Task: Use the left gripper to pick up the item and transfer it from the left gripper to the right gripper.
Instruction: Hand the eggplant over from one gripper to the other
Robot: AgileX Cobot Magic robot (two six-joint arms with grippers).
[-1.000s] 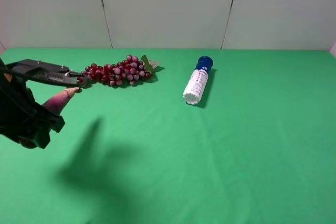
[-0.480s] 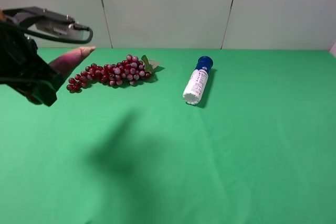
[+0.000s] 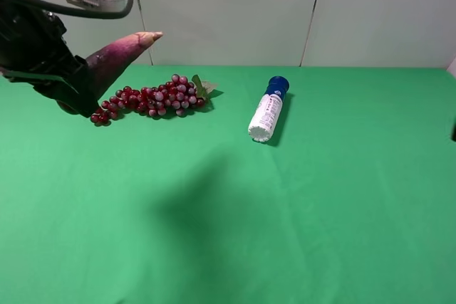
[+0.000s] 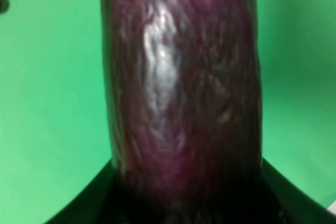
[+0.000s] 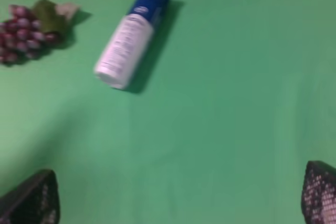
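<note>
Purple eggplant with a pale pinkish tip [image 3: 117, 58] is up off the green bench [image 3: 320, 211] on the left side, near the red grape bunch [image 3: 153, 99]. The black left gripper [image 3: 77, 85] is pinching its fat end. The right gripper [image 5: 181, 198] has its fingers [image 5: 37, 203] spread wide with nothing in them. For the handoff I'd present the free tip end mid-bench. Right should clamp bare body before left lets go.

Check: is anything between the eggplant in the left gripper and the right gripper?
Nothing visible does. The left gripper holds the eggplant in the air; the grapes and the bottle lie flat on the green table, below it. The right gripper is open and empty.
</note>
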